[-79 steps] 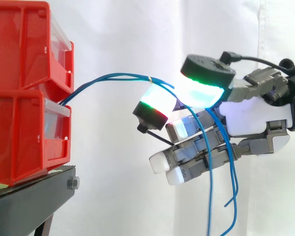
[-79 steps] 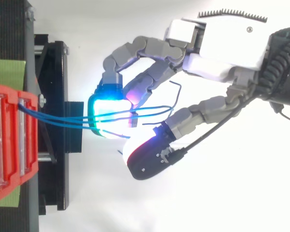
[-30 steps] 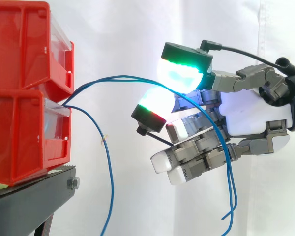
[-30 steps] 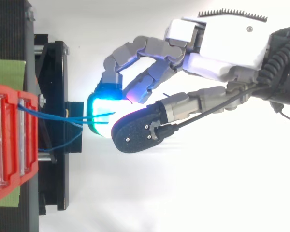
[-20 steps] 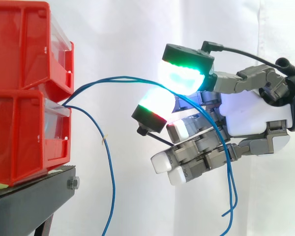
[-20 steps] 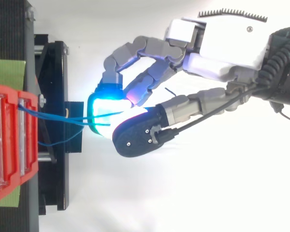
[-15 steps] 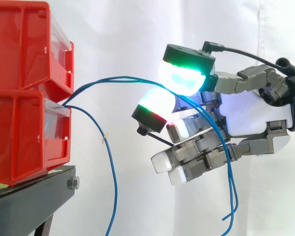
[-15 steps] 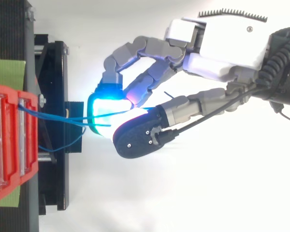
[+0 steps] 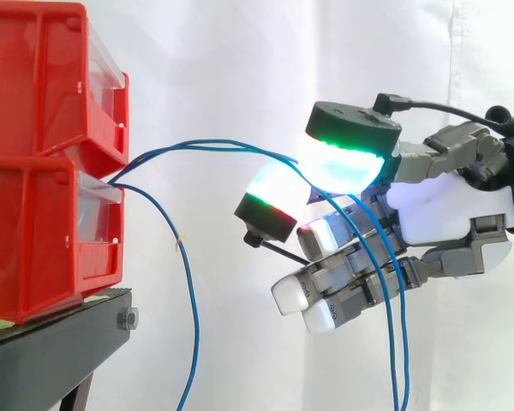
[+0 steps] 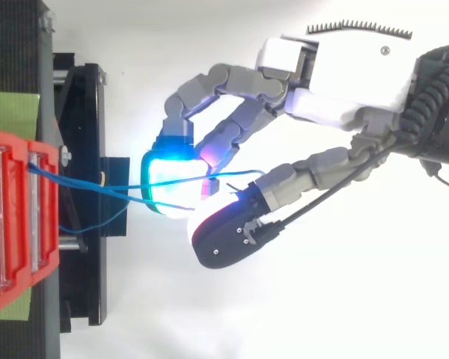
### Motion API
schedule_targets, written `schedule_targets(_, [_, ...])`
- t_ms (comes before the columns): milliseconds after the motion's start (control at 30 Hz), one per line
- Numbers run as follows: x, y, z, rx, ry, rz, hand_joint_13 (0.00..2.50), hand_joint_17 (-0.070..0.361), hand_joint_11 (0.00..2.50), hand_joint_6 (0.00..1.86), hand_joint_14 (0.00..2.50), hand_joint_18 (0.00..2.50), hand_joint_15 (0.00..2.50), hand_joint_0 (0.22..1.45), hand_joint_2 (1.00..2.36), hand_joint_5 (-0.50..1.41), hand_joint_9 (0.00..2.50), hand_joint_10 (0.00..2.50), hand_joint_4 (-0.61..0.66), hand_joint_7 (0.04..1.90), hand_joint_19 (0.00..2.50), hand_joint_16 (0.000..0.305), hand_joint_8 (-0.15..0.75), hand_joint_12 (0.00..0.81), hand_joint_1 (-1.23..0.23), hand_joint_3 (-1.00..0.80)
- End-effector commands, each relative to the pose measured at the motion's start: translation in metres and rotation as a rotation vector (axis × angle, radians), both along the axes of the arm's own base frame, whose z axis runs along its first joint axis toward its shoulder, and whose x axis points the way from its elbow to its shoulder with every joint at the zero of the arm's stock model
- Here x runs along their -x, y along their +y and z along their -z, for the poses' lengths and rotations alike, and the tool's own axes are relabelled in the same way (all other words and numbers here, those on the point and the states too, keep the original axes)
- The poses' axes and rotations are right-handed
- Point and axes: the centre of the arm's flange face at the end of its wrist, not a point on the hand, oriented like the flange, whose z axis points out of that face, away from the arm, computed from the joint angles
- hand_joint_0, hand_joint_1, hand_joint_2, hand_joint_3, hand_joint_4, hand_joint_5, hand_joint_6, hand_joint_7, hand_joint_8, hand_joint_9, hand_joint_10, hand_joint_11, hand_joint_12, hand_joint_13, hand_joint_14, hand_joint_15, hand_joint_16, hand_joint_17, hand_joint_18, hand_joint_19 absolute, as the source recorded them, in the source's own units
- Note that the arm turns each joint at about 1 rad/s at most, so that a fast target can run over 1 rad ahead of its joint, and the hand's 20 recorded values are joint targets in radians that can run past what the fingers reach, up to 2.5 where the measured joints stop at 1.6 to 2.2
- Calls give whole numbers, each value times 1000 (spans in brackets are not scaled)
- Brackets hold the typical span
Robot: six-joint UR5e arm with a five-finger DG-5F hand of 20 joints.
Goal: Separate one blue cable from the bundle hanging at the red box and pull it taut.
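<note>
1. Two thin blue cables (image 9: 223, 144) are being pinched between the glowing thumb and finger pads (image 9: 338, 163) of the robot hand (image 9: 445, 210), with the other fingers being held curled.
2. These cables are being carried in a shallow arch from the stacked red plastic bins (image 9: 43, 163) and are then being draped down past the palm.
3. A third blue cable (image 9: 193, 300) is being seen hanging loose just beside the black stand (image 9: 60, 342).

Robot hand (image 9: 445, 210) seemingly as far from bins (image 9: 43, 223) as before
</note>
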Motion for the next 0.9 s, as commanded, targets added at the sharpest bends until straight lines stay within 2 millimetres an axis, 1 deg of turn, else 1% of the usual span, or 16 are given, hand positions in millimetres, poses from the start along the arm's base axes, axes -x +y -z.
schedule_targets(0, [0, -1, 0, 0, 1, 0, 772, 68, 759, 903, 13, 619, 317, 703, 1000, -218, 1015, 22, -90, 994, 369, 30, 237, 257, -930, -500])
schedule_targets(133, [0, 0, 0, 0, 1, -4, 770, 69, 762, 895, 13, 605, 326, 621, 1000, -221, 1012, 22, -69, 975, 388, 30, 246, 261, -887, -500])
schedule_targets(200, [0, 0, 0, -1, 3, -9, 774, 74, 752, 889, 13, 611, 333, 569, 1000, -221, 1015, 22, -31, 963, 407, 33, 261, 273, -776, -500])
schedule_targets(233, [0, -1, 0, -1, 1, -7, 773, 75, 750, 889, 13, 611, 325, 568, 1000, -221, 1014, 22, -30, 956, 407, 33, 264, 275, -772, -500])
schedule_targets(300, [0, 0, 0, -1, 3, -9, 779, 80, 746, 884, 13, 623, 330, 560, 1000, -218, 1027, 22, -23, 954, 432, 36, 269, 286, -631, -500])
schedule_targets(333, [0, 0, 0, -1, 3, -9, 779, 80, 737, 882, 13, 622, 334, 560, 1000, -217, 1032, 22, -17, 962, 427, 36, 272, 289, -613, -500])
schedule_targets(433, [0, 0, 0, -1, 3, -9, 776, 78, 740, 879, 13, 614, 335, 617, 1000, -214, 1039, 22, -20, 995, 450, 35, 271, 285, -537, -500])
schedule_targets(533, [0, 0, 0, -1, 3, -9, 779, 81, 753, 890, 13, 626, 339, 646, 1004, -215, 1040, 23, -4, 1025, 450, 36, 277, 288, -583, -458])
schedule_targets(600, [0, -1, 0, -1, 3, -7, 777, 82, 759, 893, 14, 634, 334, 674, 1012, -218, 1029, 23, -1, 1054, 449, 37, 280, 294, -678, -385])
schedule_targets(633, [0, 0, 0, -1, 3, -9, 775, 82, 751, 894, 13, 636, 338, 678, 1012, -218, 1020, 22, -4, 1067, 449, 37, 280, 295, -689, -379])
schedule_targets(667, [0, -1, 0, -1, 3, -7, 775, 83, 767, 907, 13, 638, 343, 700, 1013, -225, 1016, 22, -12, 1059, 456, 37, 277, 295, -731, -374])
schedule_targets(733, [0, -1, 0, -1, 3, -7, 774, 83, 763, 916, 13, 641, 345, 713, 1011, -229, 1003, 23, -14, 1019, 456, 37, 279, 297, -750, -384])
schedule_targets(800, [0, -1, -1, -1, 1, -7, 771, 84, 765, 921, 13, 646, 336, 742, 1005, -232, 986, 22, 5, 1018, 450, 37, 274, 297, -807, -446])
schedule_targets(867, [0, 0, 0, -3, 3, -13, 771, 84, 746, 924, 13, 646, 333, 753, 1002, -233, 986, 21, 3, 996, 451, 37, 269, 294, -820, -476])
